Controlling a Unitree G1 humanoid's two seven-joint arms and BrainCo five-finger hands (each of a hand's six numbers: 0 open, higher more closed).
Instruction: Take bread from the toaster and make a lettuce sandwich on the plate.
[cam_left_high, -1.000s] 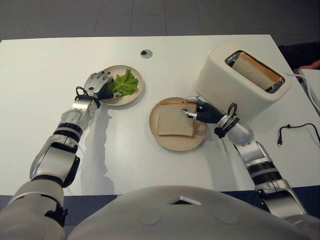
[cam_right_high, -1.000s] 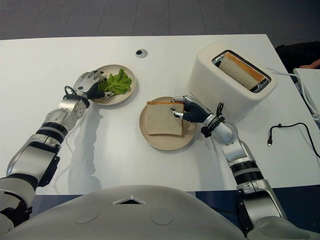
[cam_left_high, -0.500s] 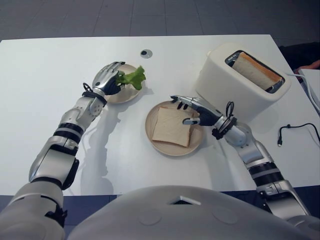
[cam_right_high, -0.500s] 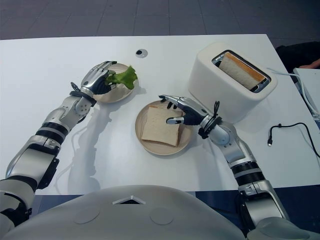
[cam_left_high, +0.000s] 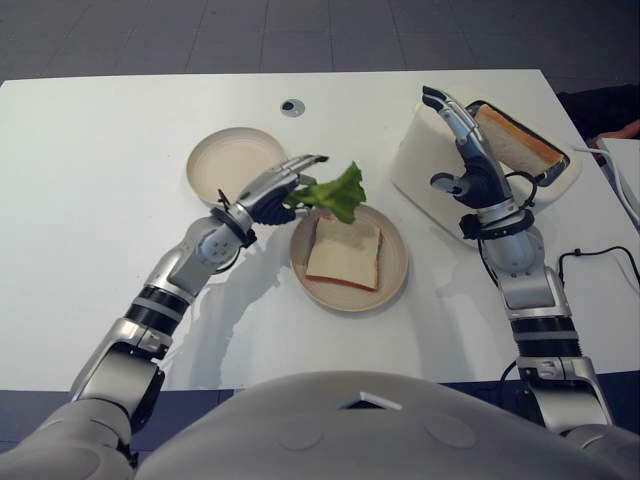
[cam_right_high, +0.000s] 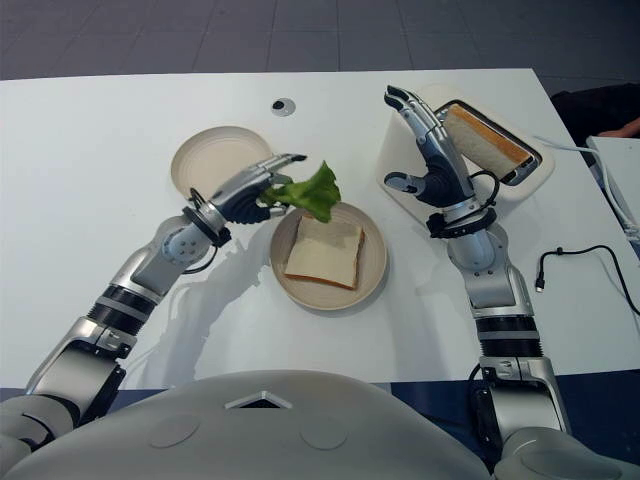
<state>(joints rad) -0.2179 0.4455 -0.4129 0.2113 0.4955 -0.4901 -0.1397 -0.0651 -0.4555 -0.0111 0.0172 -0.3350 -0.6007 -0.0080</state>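
My left hand (cam_left_high: 262, 196) pinches a green lettuce leaf (cam_left_high: 335, 192) and holds it in the air over the far left rim of the beige plate (cam_left_high: 394, 282). One slice of white bread (cam_left_high: 344, 253) lies flat on that plate. The cream toaster (cam_left_high: 420, 158) stands at the back right with a second slice of bread (cam_left_high: 513, 139) sticking out of its slot. My right hand (cam_left_high: 468, 150) is raised in front of the toaster with its fingers stretched out, open, just left of the slice.
A smaller empty beige plate (cam_left_high: 232, 165) sits behind my left hand. A black cable (cam_left_high: 588, 259) lies on the white table at the right. A small round dark grommet (cam_left_high: 291, 106) is set in the tabletop at the back.
My left hand lifted the lettuce off the small plate and carried it right to the bread plate. My right hand let go of the slice, which shifted on the plate, and rose to the toaster.
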